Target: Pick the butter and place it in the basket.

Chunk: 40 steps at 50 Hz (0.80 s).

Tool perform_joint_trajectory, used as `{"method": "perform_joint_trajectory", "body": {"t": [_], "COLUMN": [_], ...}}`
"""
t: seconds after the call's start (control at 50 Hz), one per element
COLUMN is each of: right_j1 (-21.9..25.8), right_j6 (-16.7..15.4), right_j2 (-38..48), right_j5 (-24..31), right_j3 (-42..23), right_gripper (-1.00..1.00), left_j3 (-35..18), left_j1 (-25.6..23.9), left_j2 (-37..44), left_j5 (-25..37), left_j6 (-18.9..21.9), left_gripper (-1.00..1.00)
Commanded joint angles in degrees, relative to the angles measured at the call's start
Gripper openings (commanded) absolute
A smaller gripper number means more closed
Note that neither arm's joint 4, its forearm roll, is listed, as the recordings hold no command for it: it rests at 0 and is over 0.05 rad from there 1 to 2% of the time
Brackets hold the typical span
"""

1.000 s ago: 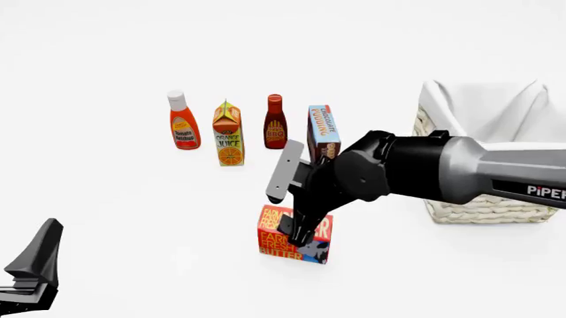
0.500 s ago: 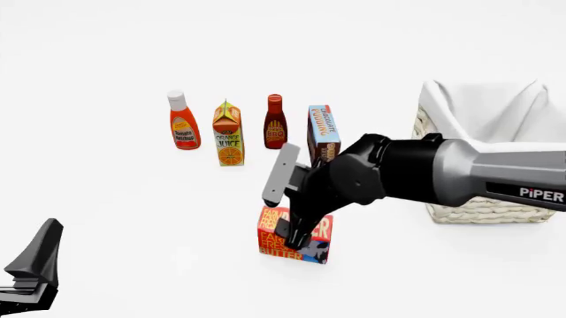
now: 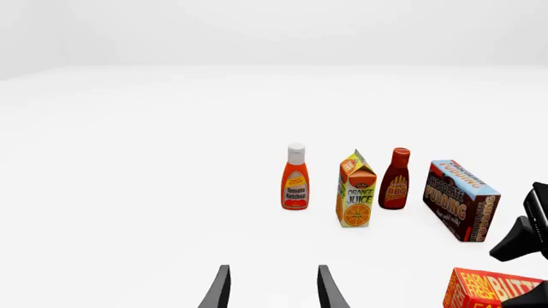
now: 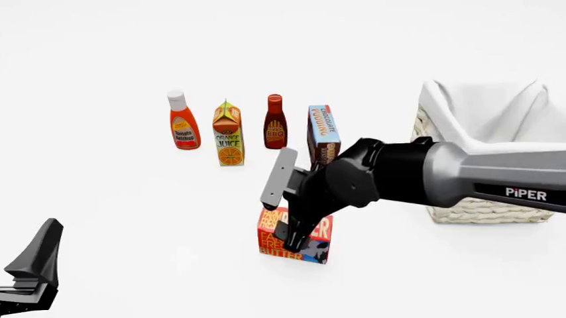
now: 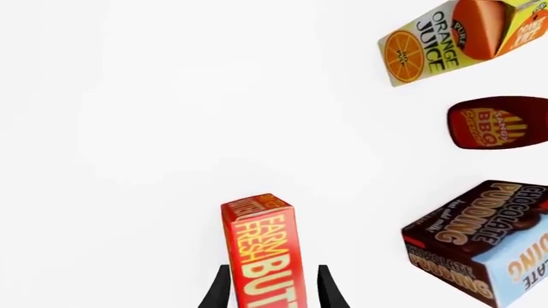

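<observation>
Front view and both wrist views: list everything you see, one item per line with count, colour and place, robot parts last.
butter: one, red-orange carton with yellow lettering, standing on the table nearest the camera, between the right fingers.
ketchup bottle: one, orange-red with white cap, left end of the back row.
orange juice carton: one, orange and yellow, right of the ketchup.
BBQ sauce bottle: one, dark red, right of the juice.
chocolate pudding box: one, brown and blue, right end of the row.
basket: one, cream wicker with white liner, far right.
table: one, white.
left gripper: one, black, fingers apart, holding nothing, low at near left.
right gripper: one, black, fingers on either side of the butter.
</observation>
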Motion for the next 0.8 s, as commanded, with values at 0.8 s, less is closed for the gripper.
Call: {"method": "perform_joint_trajectory", "body": {"t": [0.8], "right_j1": [0.53], "right_j6": [0.75], "right_j2": [3.19], "right_j5": [-2.34], "right_j3": [0.01], "right_gripper": [1.0], "left_j3": [0.0], "left_j1": [0.0], "left_j2": [0.0], "left_j5": [0.0], "left_j6": [0.0], "left_gripper": [1.0]}}
